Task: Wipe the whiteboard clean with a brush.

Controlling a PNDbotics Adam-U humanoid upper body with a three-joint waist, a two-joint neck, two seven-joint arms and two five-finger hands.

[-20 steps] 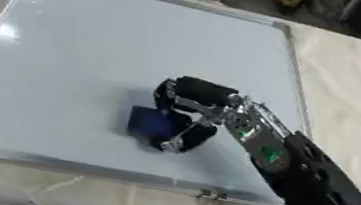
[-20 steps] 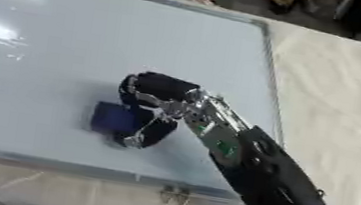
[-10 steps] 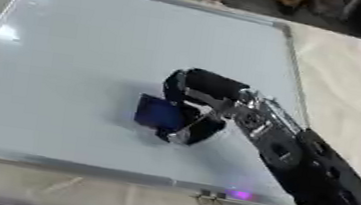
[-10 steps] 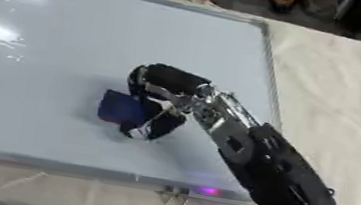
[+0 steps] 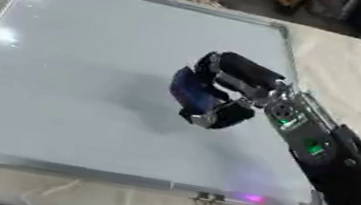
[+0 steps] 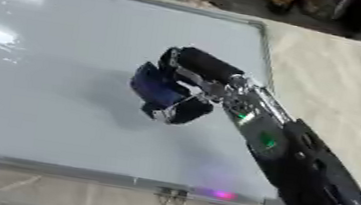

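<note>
- Blue, and dark at that: the brush (image 5: 192, 92) sits clamped in the right hand (image 5: 231, 92), fingers curled over its top and the thumb wrapped under it, out over the middle of the whiteboard (image 5: 76, 54), a little toward its right edge.
- From where I stand I can tell the pad is lifted clear of the board. If it is tilted, I'd expect a pass to skim and leave any marks behind.
- The board looks unfixed on the cloth-covered surface (image 6: 337, 81). A hard sideways push could slide it or bunch the cloth under it.
- The brush is held near one end, so I'd guess it could twist in the grip on a change of direction.
- The metal frame (image 5: 285, 41) along the right edge is close; a long stroke could knock the brush against it.
- The whiteboard is pale grey-white and glossy, glare at its far left corner, no writing I can make out.
- The left hand shows in neither view.
</note>
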